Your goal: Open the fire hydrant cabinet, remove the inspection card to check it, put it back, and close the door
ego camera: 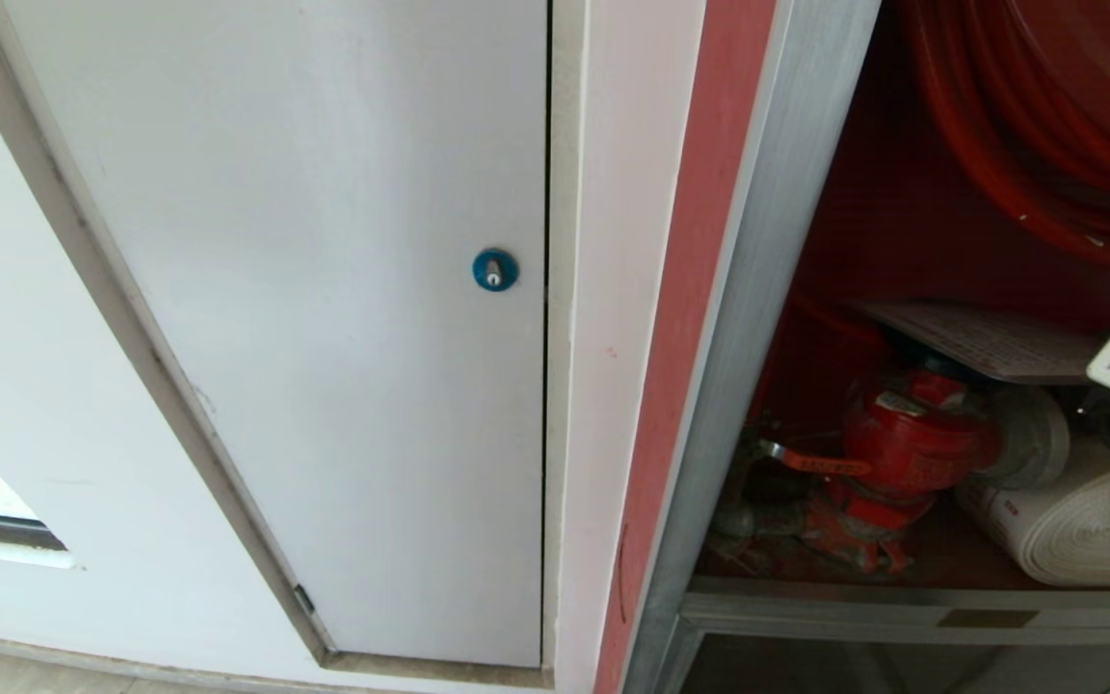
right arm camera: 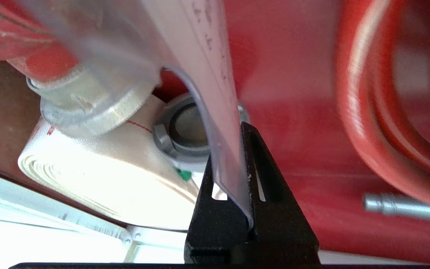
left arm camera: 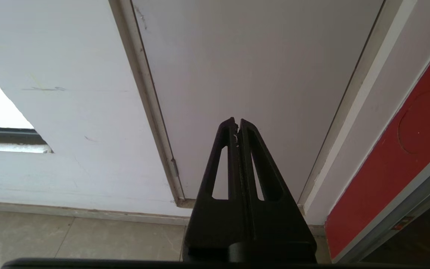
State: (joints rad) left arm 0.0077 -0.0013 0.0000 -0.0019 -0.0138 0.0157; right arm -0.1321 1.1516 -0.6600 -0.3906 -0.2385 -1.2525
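Right gripper (right arm camera: pixel 243 130), inside the cabinet (ego camera: pixel 757 318): I noted its fingers clamped on the inspection card (right arm camera: pixel 222 123), which ran between them above the white hose (right arm camera: pixel 99 175).

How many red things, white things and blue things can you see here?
Red: 2 (hose reel, valve)
White: 3 (rolled hose, inspection card, white panel)
Blue: 1 (round lock)
Total: 6
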